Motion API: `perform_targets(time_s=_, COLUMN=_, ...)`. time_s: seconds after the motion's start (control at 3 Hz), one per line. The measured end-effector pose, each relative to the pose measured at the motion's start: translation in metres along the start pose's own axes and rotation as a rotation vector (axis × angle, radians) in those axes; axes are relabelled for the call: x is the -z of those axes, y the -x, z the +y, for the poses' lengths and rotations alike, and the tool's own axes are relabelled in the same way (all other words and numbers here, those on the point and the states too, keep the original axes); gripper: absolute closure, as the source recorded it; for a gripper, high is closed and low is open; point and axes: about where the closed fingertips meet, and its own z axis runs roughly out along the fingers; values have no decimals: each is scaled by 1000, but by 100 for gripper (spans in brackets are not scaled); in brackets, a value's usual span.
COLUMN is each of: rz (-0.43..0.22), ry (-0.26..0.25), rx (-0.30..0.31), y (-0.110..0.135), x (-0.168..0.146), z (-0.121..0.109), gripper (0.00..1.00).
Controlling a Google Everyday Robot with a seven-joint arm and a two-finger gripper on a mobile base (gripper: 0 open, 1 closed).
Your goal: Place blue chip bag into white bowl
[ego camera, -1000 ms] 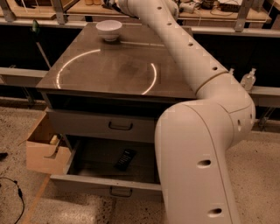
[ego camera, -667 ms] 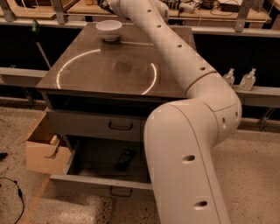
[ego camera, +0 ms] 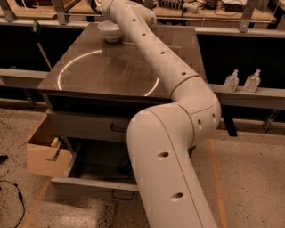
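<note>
Swung leftward, the arm's gripper point(ego camera: 95, 5) now hangs at eleven o'clock of the white bowl point(ego camera: 109, 30), far across the table point(ego camera: 111, 71); its grip cannot be told. The blue chip bag is hidden; probably light, crinkly and slippery, best pinched by a seam.

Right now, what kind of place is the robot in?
Probably a lab or workshop. Signs: a steel-topped cabinet with its bottom drawer pulled open, cluttered benches behind it, two pump bottles on a side ledge. The gripper is near the white bowl at the cabinet's far edge.
</note>
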Motion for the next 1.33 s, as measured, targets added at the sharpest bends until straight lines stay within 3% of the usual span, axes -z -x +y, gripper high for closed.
perform_targets(time_s=0.33, rz=19, ry=-21, rx=30, y=-8, x=-13, z=5, gripper=84)
perform_targets(time_s=1.33, rz=108, ry=-110, rx=148, y=-26, x=-22, z=-17, gripper=14)
